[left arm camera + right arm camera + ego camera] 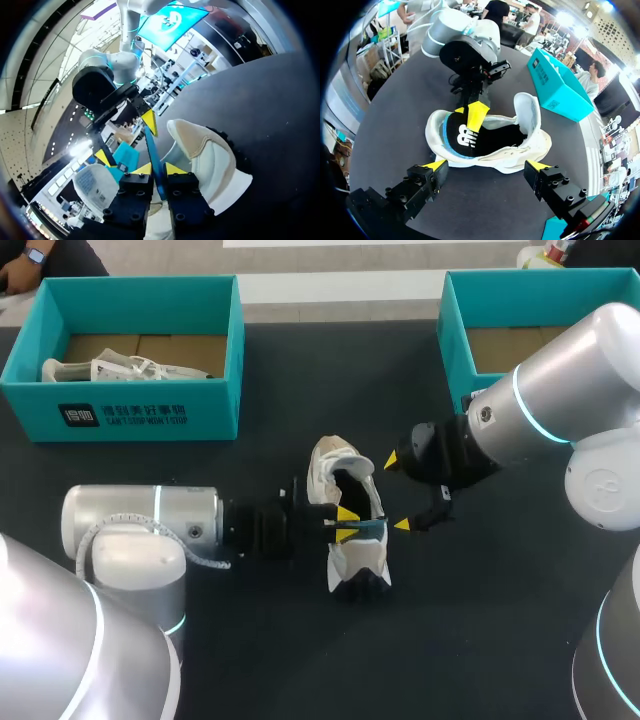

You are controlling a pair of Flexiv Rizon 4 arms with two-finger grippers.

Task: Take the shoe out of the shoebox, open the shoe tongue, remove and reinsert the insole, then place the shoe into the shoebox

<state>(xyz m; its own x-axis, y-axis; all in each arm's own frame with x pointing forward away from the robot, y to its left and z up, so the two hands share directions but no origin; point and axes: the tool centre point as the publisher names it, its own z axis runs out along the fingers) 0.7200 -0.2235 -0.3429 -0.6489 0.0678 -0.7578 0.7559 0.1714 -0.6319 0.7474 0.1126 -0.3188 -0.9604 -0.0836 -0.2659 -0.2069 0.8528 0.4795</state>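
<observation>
The shoe (330,462) lies on the tabletop (300,390). The left end effector (346,524) pinches the thin blue insole (368,528) at the shoe's mouth, and the right end effector (397,492) waits wide open beside it. The insole may slip or bend, and the shoe may slide too, because nothing holds it down

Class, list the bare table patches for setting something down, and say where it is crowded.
Bare table between left shoebox and right shoebox, beyond the shoe; another patch between the shoe and the near edge. Crowded around the shoe, between left gripper and right gripper.
</observation>
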